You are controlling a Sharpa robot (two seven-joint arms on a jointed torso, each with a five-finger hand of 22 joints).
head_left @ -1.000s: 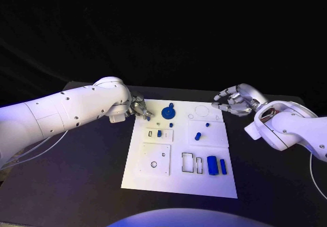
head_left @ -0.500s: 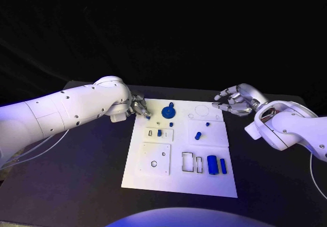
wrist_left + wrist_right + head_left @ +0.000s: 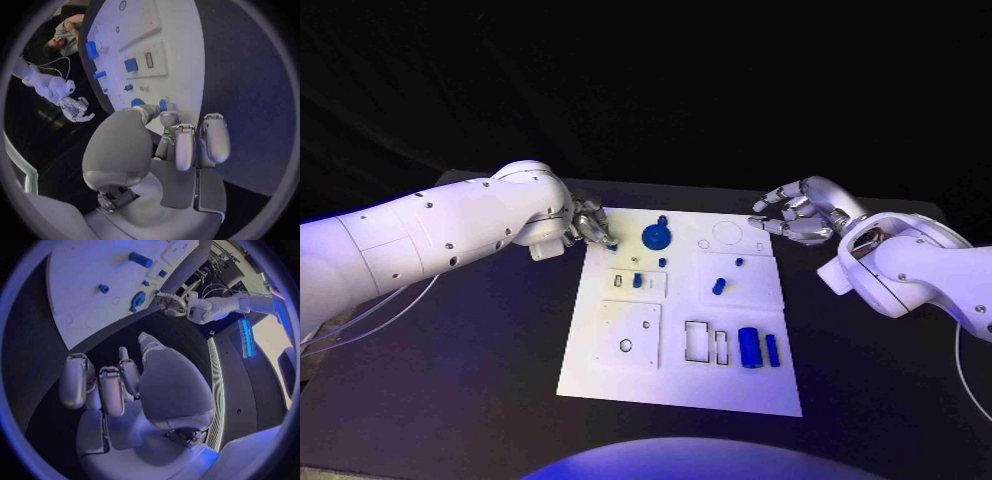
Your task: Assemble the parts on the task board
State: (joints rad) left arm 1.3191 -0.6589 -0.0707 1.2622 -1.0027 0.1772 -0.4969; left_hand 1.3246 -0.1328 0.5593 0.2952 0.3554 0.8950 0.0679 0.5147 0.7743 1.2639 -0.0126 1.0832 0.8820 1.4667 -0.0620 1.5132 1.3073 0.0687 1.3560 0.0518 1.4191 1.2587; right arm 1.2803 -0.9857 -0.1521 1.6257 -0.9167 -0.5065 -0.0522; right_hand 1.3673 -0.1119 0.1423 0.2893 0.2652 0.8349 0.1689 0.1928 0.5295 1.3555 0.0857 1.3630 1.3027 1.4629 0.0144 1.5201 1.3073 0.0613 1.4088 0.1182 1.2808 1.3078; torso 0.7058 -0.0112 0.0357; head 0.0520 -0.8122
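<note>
Left hand (image 3: 593,226) pinched a small blue part (image 3: 162,104) at the board's (image 3: 678,385) far left corner; best lifted straight, grip firm; right hand (image 3: 795,212) hovered, fingers loosely curled, empty.

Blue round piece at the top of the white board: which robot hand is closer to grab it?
Probably the left robot hand: its fingertips sit at the task board's corner, beside the blue round piece. The right robot hand hovers off the board's far side.

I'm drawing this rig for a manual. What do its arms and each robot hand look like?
Both arms are smooth, rounded white shells dotted with small dark screw holes. Thin pale cables trail under the left arm. The left robot hand and right robot hand are silver metal, with rounded, segmented fingers.
</note>
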